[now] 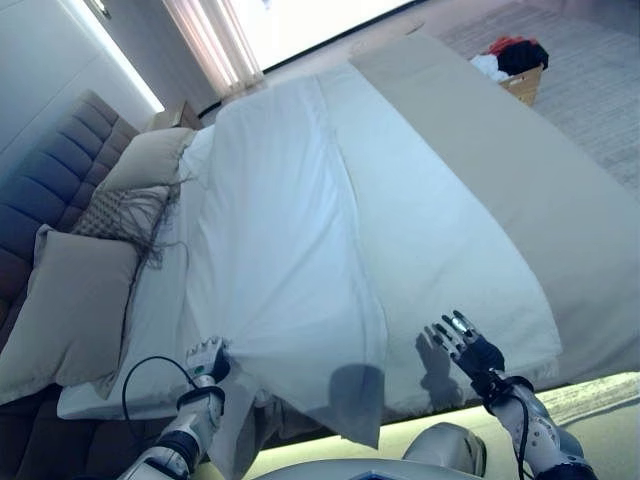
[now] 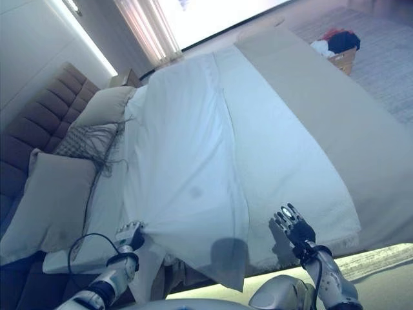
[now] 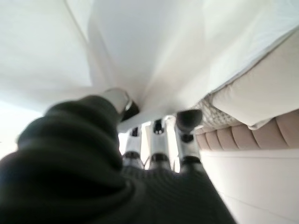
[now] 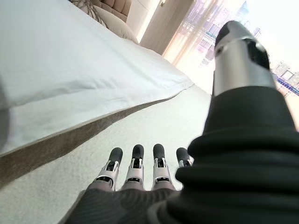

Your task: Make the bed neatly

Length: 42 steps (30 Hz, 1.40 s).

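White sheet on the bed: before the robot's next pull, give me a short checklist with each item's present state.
1. Left hand has a grip on the white sheet: ok; the left wrist view shows thumb and fingers pinching the cloth.
2. Right hand free to help: ok, fingers straight, holding nothing, above the white blanket.
3. Sheet lying flat: not ok, a long crease runs down it and its near corner hangs off the bed's edge.
4. Pillows lined up at the headboard: not ok, they lie unevenly.
5. Sheet's far edge straight: cannot tell.

white duvet (image 1: 330, 230) spread over bed (image 1: 560, 200)
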{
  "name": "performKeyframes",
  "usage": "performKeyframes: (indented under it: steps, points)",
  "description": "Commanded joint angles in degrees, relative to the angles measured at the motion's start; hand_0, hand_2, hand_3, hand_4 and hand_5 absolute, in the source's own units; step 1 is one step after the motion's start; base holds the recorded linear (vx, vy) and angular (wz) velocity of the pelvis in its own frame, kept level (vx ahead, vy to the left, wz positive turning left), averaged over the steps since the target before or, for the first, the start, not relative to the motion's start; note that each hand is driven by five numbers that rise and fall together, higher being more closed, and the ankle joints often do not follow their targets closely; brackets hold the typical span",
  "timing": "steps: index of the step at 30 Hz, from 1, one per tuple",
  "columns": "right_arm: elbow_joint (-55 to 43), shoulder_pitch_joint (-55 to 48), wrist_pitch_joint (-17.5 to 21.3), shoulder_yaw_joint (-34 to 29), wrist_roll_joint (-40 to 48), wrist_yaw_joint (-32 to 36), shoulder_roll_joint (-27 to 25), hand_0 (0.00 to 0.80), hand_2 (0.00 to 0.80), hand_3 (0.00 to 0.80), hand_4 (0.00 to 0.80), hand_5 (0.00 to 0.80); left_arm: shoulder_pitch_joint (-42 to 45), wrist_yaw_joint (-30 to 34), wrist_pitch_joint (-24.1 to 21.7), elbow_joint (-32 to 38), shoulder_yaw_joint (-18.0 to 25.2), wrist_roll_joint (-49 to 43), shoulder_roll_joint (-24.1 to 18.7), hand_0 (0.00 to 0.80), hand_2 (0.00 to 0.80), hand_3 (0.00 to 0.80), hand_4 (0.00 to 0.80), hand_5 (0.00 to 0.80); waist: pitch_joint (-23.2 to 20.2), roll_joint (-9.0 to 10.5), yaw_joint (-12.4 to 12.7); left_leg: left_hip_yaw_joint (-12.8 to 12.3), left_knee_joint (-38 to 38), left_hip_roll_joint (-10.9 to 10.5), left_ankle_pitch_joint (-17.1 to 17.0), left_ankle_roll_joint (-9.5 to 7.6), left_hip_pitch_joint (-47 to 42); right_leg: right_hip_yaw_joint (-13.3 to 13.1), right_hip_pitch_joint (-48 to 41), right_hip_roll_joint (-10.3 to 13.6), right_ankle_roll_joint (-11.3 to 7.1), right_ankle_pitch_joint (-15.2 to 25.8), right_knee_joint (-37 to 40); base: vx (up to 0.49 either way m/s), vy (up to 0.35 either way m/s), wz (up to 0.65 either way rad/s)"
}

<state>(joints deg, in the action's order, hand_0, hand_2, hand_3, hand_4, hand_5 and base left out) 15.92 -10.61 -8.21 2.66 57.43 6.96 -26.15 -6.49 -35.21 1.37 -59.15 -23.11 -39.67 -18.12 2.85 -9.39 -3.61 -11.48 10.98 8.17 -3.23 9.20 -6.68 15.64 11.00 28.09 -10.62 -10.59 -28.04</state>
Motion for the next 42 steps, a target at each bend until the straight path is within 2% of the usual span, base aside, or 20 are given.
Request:
performKeyframes:
  steps: [1, 7, 13, 14, 15, 20, 29, 33, 37, 42]
  points:
    - [-3.21, 2.23, 1.96, -4.52, 1.27, 1.47, 5.56, 0.000, 0.000, 0.000, 0.000, 0.000, 4.64, 0.33, 1.63, -0.64, 5.09, 5.75, -5.43, 0.800, 0.800, 0.800, 0.800, 0.800, 1.20, 3.43, 2.85, 0.12, -11.29, 0.14, -0.74, -2.11, 1.16, 2.88, -9.01, 2.33, -4.38, 22.28, 23.38, -0.049, -0.163, 0.11]
    - [-1.71, 2.36, 4.12, -3.39, 1.00, 1.49, 9.03, 0.000, 0.000, 0.000, 0.000, 0.000, 4.50, 1.77, 0.31, -1.35, 5.05, 5.94, -4.76, 0.800, 0.800, 0.800, 0.800, 0.800, 0.41, 5.06, 3.74, 0.91, -10.23, 0.47, -0.24, -2.89, 1.41, 3.01, -10.08, 1.36, -4.38, 22.26, 23.48, -0.051, -0.173, 0.04]
    - [-0.63, 2.64, 5.47, -2.92, 1.71, 1.13, 12.00, 0.000, 0.000, 0.000, 0.000, 0.000, 6.05, 5.97, 2.63, -2.45, 5.08, 2.42, -3.86, 0.800, 0.800, 0.800, 0.800, 0.800, 0.01, 6.93, 5.65, 2.07, -9.54, 1.47, 0.01, -2.92, 1.79, 4.09, -11.48, -0.30, -4.38, 22.47, 24.83, -0.047, -0.174, 0.02]
    - [-0.44, 2.73, 5.54, -2.94, 1.84, 1.20, 12.28, 0.000, 0.000, 0.000, 0.000, 0.000, 6.39, 6.40, 2.53, -2.93, 5.20, 1.59, -3.85, 0.455, 0.455, 0.455, 0.455, 0.455, -0.07, 7.16, 5.88, 2.17, -9.58, 1.54, 0.08, -2.92, 1.73, 4.29, -11.71, -0.52, -4.38, 22.45, 25.05, -0.018, -0.132, -0.10]
    - [-0.01, 2.88, 5.63, -3.04, 1.86, 1.47, 12.58, 0.000, 0.000, 0.000, 0.000, 0.000, 6.81, 7.21, 2.95, -3.37, 5.30, 0.43, -3.92, 0.000, 0.000, 0.000, 0.000, 0.000, -0.08, 7.34, 6.13, 2.22, -9.50, 1.63, 0.21, -2.98, 1.71, 4.46, -11.98, -0.76, -4.38, 22.42, 25.30, -0.010, -0.108, -0.08]
    - [0.45, 3.95, 4.73, -3.06, 2.28, 1.54, 12.28, 0.000, 0.000, 0.000, 0.000, 0.000, 7.78, 12.03, 4.83, -5.49, 5.01, -1.55, -3.74, 0.000, 0.000, 0.000, 0.000, 0.000, -0.24, 7.28, 6.01, 2.24, -9.70, 1.52, 0.26, -3.04, 1.55, 4.07, -11.38, -1.74, -4.23, 22.17, 25.24, -0.009, -0.028, 0.01]
    - [3.15, 7.12, 3.53, -3.54, 1.03, 2.73, 11.26, 0.000, 0.000, 0.000, 0.000, 0.000, 8.37, 22.34, 0.96, -8.50, 4.18, -4.63, -5.21, 0.000, 0.000, 0.000, 0.000, 0.000, -0.97, 6.05, 5.18, 1.89, -9.59, 0.80, 1.17, -3.66, 0.99, 1.99, -11.08, -2.43, -3.87, 21.21, 25.31, -0.008, 0.026, 0.10]
    - [3.97, 8.01, 2.94, -3.47, 0.84, 2.54, 10.33, 0.000, 0.000, 0.000, 0.000, 0.000, 8.96, 20.07, 0.30, -8.38, 4.98, -0.33, -6.34, 0.000, 0.000, 0.000, 0.000, 0.000, -0.98, 5.60, 5.27, 2.12, -9.33, 0.59, 1.44, -3.71, 1.01, 1.52, -10.93, -2.67, -3.75, 20.76, 25.13, 0.016, 0.058, 0.17]
    - [3.57, 8.40, 2.59, -2.75, 1.49, 1.41, 9.38, 0.000, 0.000, 0.000, 0.000, 0.000, 7.42, 16.19, -3.77, -5.08, 7.21, 8.24, -7.24, 0.000, 0.000, 0.000, 0.000, 0.000, -0.82, 5.30, 5.67, 2.58, -10.04, 0.52, 1.11, -3.38, 1.22, 1.33, -10.26, -2.75, -3.68, 20.37, 24.79, 0.029, 0.085, -0.08]
    - [2.99, 7.90, 2.81, -3.03, 1.68, 1.17, 8.30, 0.000, 0.000, 0.000, 0.000, 0.000, 5.58, 11.81, -8.23, 0.84, 7.25, 10.89, -7.24, 0.000, 0.000, 0.000, 0.000, 0.000, 0.06, 4.98, 6.35, 3.27, -10.22, 0.30, 0.96, -2.77, 2.50, 1.51, -8.08, -1.98, -4.24, 20.59, 24.09, -0.006, 0.110, 0.00]
